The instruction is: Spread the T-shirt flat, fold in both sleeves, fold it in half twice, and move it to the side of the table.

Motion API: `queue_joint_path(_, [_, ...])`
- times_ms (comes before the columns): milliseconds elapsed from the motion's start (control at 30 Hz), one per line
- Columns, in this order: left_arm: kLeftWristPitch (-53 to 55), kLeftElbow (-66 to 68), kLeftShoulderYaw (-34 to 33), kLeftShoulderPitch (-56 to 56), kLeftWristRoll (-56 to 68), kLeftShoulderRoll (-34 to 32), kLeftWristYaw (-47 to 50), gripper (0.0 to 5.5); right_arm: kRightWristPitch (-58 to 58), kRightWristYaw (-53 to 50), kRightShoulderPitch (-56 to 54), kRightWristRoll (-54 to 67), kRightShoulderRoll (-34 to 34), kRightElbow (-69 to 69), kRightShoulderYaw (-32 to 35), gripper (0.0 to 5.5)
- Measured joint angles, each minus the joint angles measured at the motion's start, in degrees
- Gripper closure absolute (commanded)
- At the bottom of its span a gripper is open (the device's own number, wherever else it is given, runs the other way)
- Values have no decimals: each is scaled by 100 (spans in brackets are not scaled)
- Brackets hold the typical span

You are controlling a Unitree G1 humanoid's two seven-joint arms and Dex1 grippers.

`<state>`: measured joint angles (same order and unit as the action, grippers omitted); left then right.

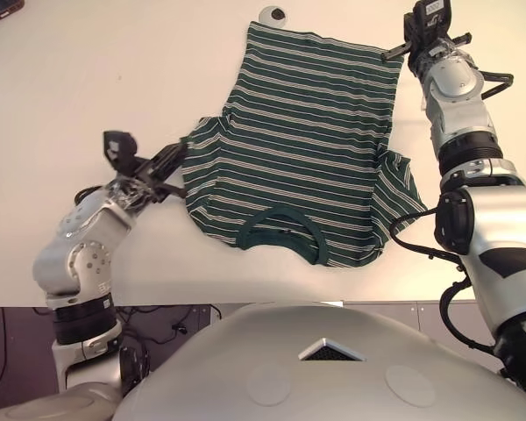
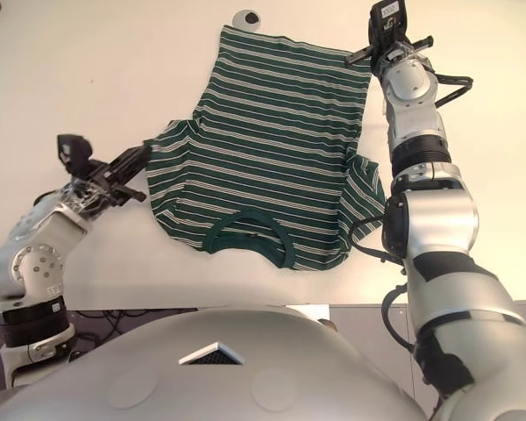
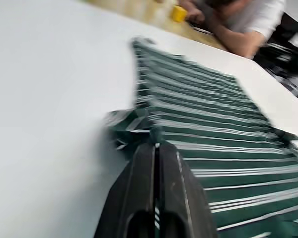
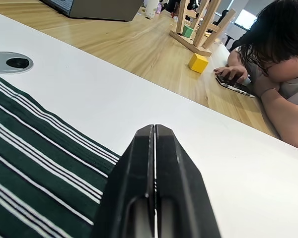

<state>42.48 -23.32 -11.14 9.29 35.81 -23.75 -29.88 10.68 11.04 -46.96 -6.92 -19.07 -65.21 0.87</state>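
Green striped T-shirt (image 1: 298, 149) lies mostly flat mid-way on the surface (image 1: 88, 79), collar toward the near edge. Left gripper (image 3: 156, 145) jaws clamp its sleeve (image 1: 203, 136); right gripper (image 4: 154, 129) jaws are together at the far hem corner. Every fold remains

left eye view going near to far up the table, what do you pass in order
T-shirt collar → left gripper at the sleeve → right gripper at the hem corner → round cable grommet
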Motion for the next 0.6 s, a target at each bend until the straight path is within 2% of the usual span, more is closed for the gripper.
queue_joint_path(133, [81,-319,1428,-102,-722,-403,-163,548,-1,1,12,-53,-9,-9,-122,550])
queue_joint_path(200, [72,-269,1914,-118,-1034,-526,-206,548,-14,5,13,-53,-11,-21,-144,550])
queue_joint_path(233, [74,-160,2110,-152,-1200,-567,-205,528,-48,44,18,-47,-18,-20,-139,550])
queue_joint_path(267, [78,-10,2266,-180,-1370,-592,-175,518,-151,146,27,-2,-24,-9,-107,529])
queue_joint_path(333, [-33,55,2378,-247,-1547,-610,-149,486,-615,770,233,303,-147,230,58,497])
queue_joint_path(433, [-46,-61,2356,-129,-1542,-526,-49,483,-1744,1958,778,911,-418,1034,284,447])
queue_joint_path(467, [-40,-166,2278,-7,-1493,-459,-13,483,-2335,2732,1120,1168,-668,1594,249,429])
queue_joint_path(500, [-34,-206,2238,49,-1443,-437,9,483,-2567,3084,1289,1256,-816,1838,222,407])
queue_joint_path(600, [-23,-669,1814,388,-1020,-175,142,483,-3161,4974,2183,1434,-1919,2667,38,361])
